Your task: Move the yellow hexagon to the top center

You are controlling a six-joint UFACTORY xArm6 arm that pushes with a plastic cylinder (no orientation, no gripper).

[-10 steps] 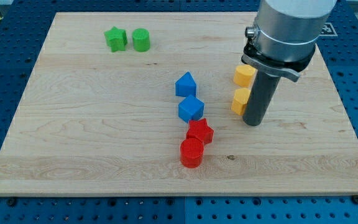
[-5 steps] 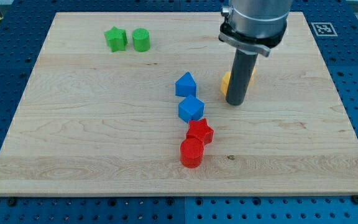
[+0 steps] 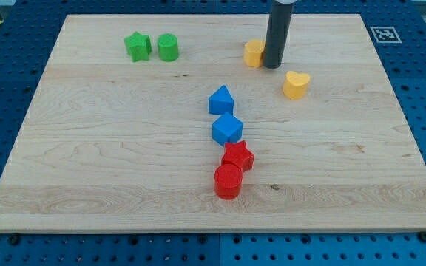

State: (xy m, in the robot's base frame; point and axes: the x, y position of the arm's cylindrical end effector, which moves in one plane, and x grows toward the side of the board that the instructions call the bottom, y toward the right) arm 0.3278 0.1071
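Note:
The yellow hexagon (image 3: 254, 53) lies near the view's top, a little right of centre, partly hidden behind my rod. My tip (image 3: 272, 66) rests on the board right against the hexagon's right side. A yellow heart (image 3: 296, 85) lies apart, below and to the right of my tip.
A green star (image 3: 137, 46) and a green cylinder (image 3: 168, 47) sit at the top left. A blue triangular block (image 3: 221, 100), a blue cube (image 3: 227, 129), a red star (image 3: 238, 156) and a red cylinder (image 3: 228, 181) form a column at the board's middle.
My tip has moved up and to the left, pushing the yellow hexagon toward the view's top. The yellow heart, earlier hidden by the arm, now shows lower right of the rod.

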